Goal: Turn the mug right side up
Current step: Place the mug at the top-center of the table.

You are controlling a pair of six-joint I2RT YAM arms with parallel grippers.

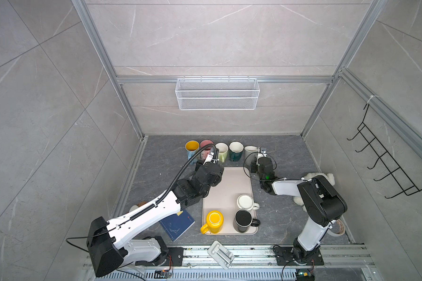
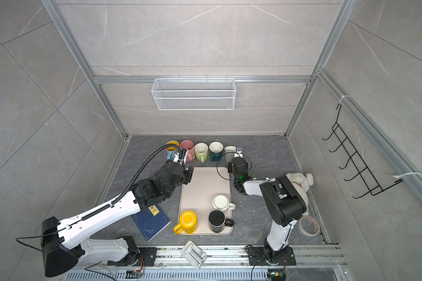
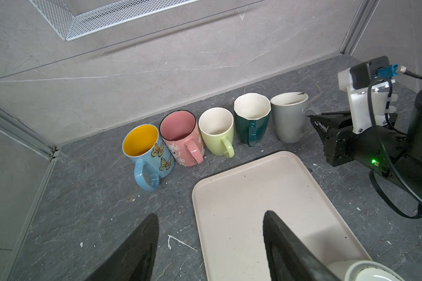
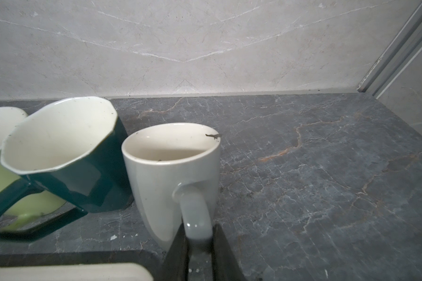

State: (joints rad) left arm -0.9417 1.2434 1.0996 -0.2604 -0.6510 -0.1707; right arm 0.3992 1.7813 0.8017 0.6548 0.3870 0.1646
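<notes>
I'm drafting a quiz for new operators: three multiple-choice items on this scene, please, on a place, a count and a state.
1. The grey mug stands next to: A the pink mug; B the dark green mug; C the blue mug.
2. Mugs on the tray: A two; B five; C three.
3. The left gripper is: A open and empty; B shut on a handle; C shut on the tray's rim.
1 B: side by side at the row's end. 2 C: white mug, yellow mug, black mug. 3 A: jaws apart, nothing between.
</notes>
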